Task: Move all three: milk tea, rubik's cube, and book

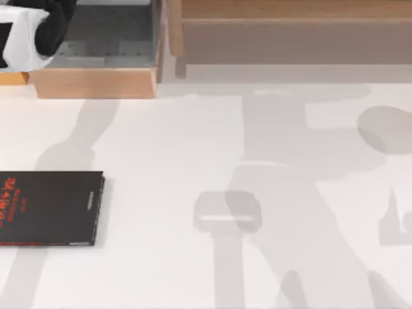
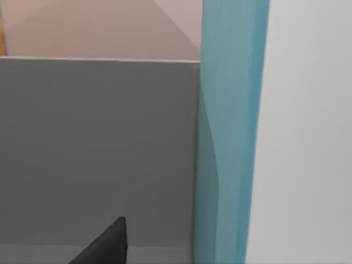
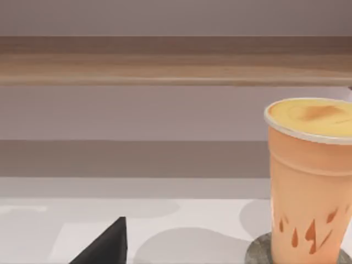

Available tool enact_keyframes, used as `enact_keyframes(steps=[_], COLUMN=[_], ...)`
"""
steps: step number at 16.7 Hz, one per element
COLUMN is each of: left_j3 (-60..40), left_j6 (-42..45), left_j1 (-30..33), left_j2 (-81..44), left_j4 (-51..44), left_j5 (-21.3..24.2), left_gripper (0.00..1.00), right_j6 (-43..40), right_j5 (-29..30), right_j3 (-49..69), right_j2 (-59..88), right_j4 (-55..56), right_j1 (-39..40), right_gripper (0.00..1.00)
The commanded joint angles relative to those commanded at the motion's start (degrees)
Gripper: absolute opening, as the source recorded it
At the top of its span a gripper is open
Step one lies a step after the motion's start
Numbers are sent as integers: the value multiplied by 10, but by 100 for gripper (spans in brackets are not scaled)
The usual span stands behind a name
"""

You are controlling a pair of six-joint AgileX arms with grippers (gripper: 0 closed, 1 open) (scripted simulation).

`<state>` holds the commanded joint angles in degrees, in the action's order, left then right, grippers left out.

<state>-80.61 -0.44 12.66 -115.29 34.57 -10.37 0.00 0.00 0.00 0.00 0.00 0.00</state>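
Thin black book with red lettering (image 1: 50,208) is lying flat at the table's left edge. An open-topped wooden box with a grey floor (image 1: 96,82) is sitting far left; my left arm (image 1: 29,29) is hanging over it. Left wrist camera is facing a teal-blue panel, upright beside a grey one (image 2: 99,148). Orange milk tea cup (image 3: 309,181) is standing on a grey coaster (image 3: 258,252), wooden shelf (image 3: 165,60) behind. White tabletop (image 1: 193,270) is carrying arm shadows. Can't tell the grip state of either gripper.
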Motion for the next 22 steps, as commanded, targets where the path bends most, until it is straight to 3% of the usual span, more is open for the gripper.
enact_keyframes(steps=[13,22], left_j3=[0,0], left_j6=[0,1], left_j1=[0,1], left_j2=[0,1], left_j4=[0,0], left_j5=[0,0], left_gripper=[2,0], right_j6=[0,0], right_j5=[0,0], right_j3=[0,0], right_j2=[0,0], right_j4=[0,0], right_j1=[0,0], right_gripper=[100,100])
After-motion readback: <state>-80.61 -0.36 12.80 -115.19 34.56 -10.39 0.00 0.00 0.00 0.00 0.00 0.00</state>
